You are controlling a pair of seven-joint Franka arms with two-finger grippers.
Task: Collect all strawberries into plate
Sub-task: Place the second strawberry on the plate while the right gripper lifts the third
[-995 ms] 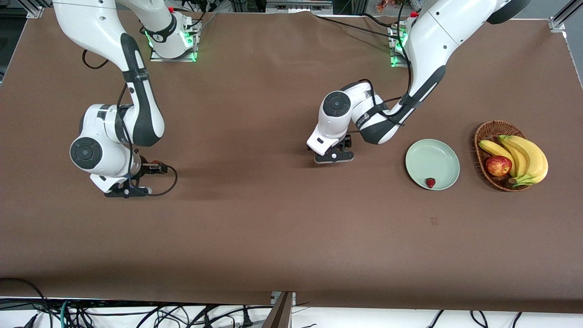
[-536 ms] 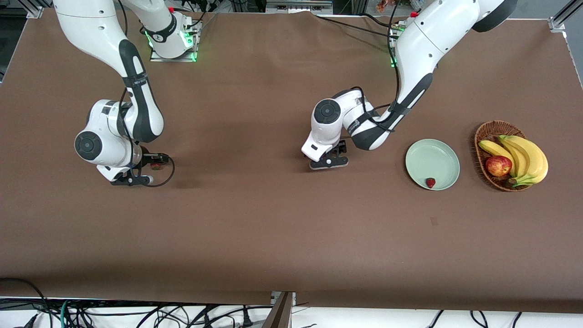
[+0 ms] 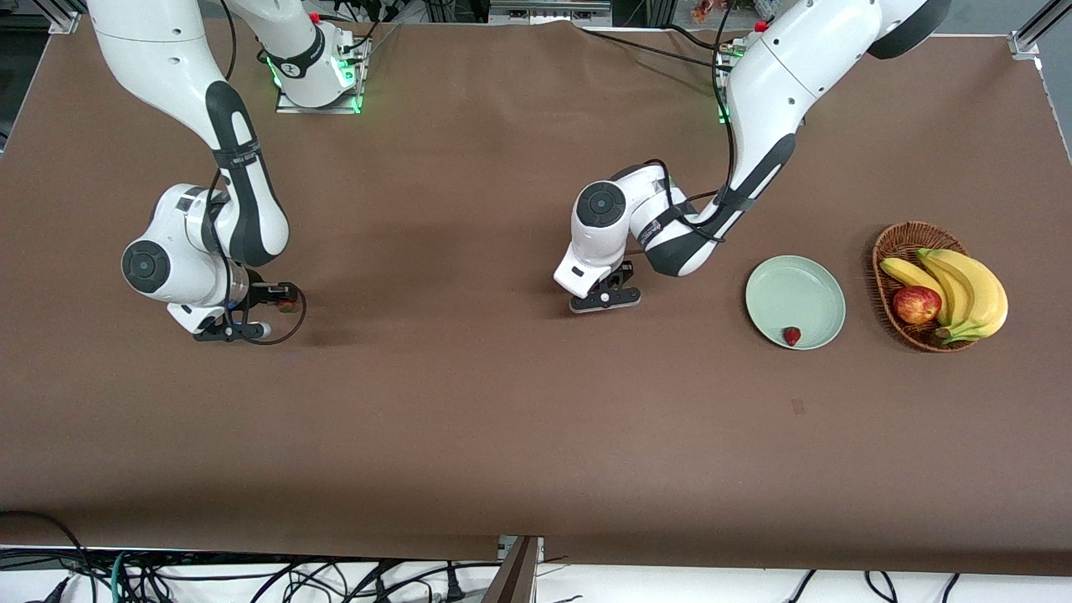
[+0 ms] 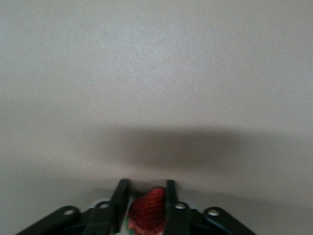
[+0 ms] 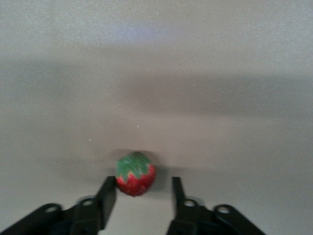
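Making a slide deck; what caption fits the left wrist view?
Left gripper shut on a strawberry just above the brown table.

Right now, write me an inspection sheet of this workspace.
Surface: brown table cover; one small dark mark, nearer the camera than the plate.
Job's things: plate toward the left arm's end, first strawberry in it; second strawberry clamped in the left gripper; third strawberry on the cover at the right gripper.
Clutter: basket beside the plate, holding bananas and an apple.
Grippers: left gripper shut, low over the table's middle; right gripper open around the third strawberry.
Cables: black cable looped at the right gripper; cable tangle below the table's near edge.
Surroundings: metal frame post.
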